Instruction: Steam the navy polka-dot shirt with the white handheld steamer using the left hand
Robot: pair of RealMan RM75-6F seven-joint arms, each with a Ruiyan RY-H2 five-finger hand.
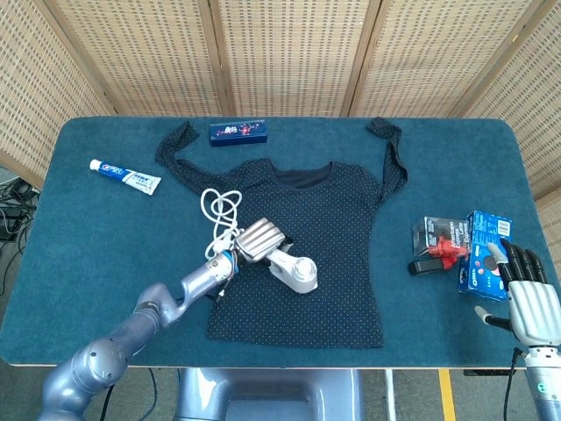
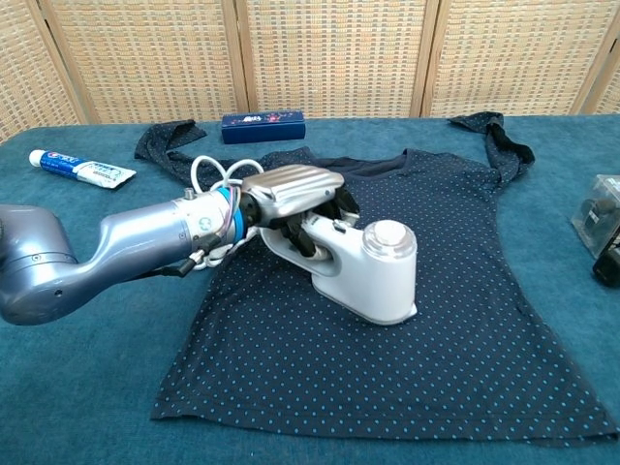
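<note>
Partly, left hand (image 2: 291, 190) hides steamer (image 2: 373, 271) handle.

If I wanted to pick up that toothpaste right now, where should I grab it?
Grab the toothpaste tube around its middle, coming straight down from above. It lies flat on the table with bare cloth all around it, and it is long and thin, so fingers probably close best across its narrow width. The cap end points to the table's left edge; the flat crimped end would likely slip.
</note>
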